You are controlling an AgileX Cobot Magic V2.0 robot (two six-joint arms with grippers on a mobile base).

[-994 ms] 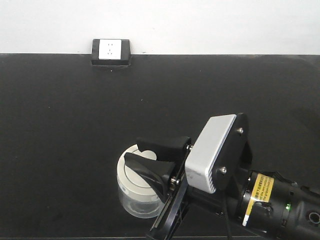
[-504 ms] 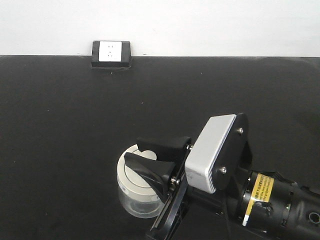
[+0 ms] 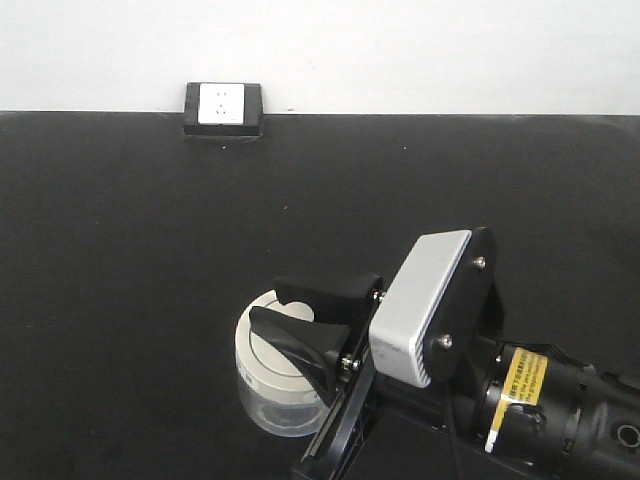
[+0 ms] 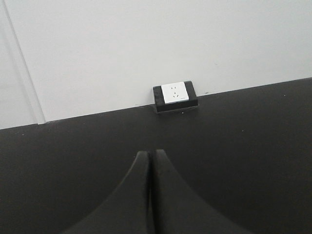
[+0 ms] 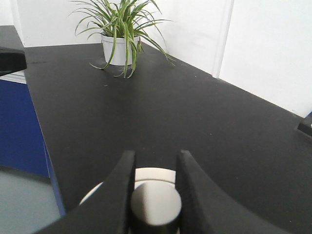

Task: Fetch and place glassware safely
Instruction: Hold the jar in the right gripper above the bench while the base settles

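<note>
Bare worktop (image 3: 150, 250) runs from the jar (image 3: 262, 385) near the front edge to the back edge, where a socket box (image 3: 222, 107) stands; a potted plant (image 5: 119, 36) sits by a far corner.

**Item 1.** Black table (image 3: 120, 250): matte top, with its far edge meeting a white wall. You have 3 things standing directly on it.

**Item 2.** Socket box (image 3: 222, 106): black housing with a white face. It sits at the table's far edge against the wall, left of centre in your front view and well apart from the jar.

**Item 3.** Glass jar (image 3: 262, 408): small, squat, clear and upright, near the table's front edge. A cream-white round lid (image 3: 248, 360) is seated on top.

**Item 4.** Potted plant (image 5: 122, 22): 1 white pot (image 5: 116, 51) holding long green leaves. You see it only in the right wrist view, at the table's far end and well apart from the jar.
</note>
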